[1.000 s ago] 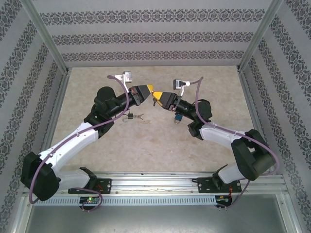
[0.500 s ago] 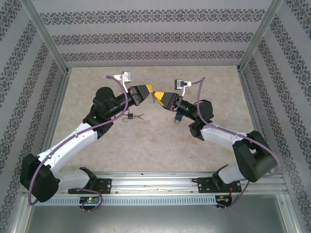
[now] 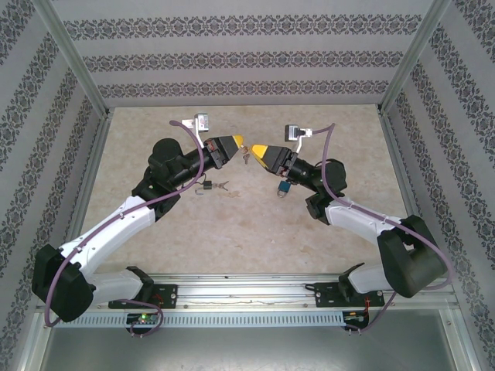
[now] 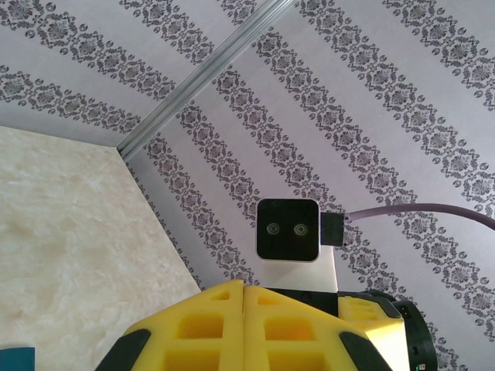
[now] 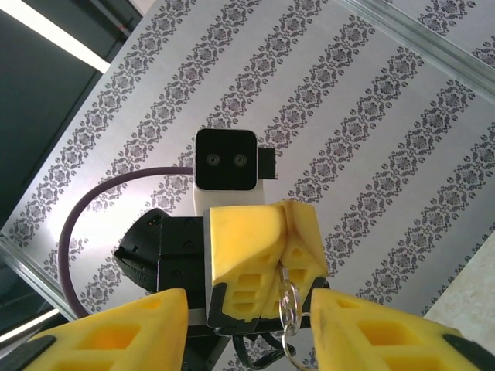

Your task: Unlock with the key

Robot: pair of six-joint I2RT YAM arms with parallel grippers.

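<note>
Holding a thin silver metal key ring (image 5: 288, 303) aloft between two arms
The left gripper (image 3: 240, 141) pinches shut on it, lifted mid-table. The right gripper (image 3: 254, 149) stands part-open and empty, just beside. The small dark metal padlock (image 3: 207, 185) lies nearer, to the left. The ring looks light, stiff, slippery and apt to swing, so I'd pinch any key by its flat head.

Two arms, same build.
- Left arm (image 3: 116, 224), right arm (image 3: 363, 220): white lower link, black rounded joint housings, black upper link.
- Left claw (image 3: 238, 141), right claw (image 3: 257, 151): yellow fingers moulded with square pockets, black mounts behind.
- Wrist camera (image 4: 288, 230): white box, black face, two small lenses.
- Purple cable (image 4: 418, 207) runs from camera, loops along each arm.
- Black bases (image 3: 143, 282).
</note>
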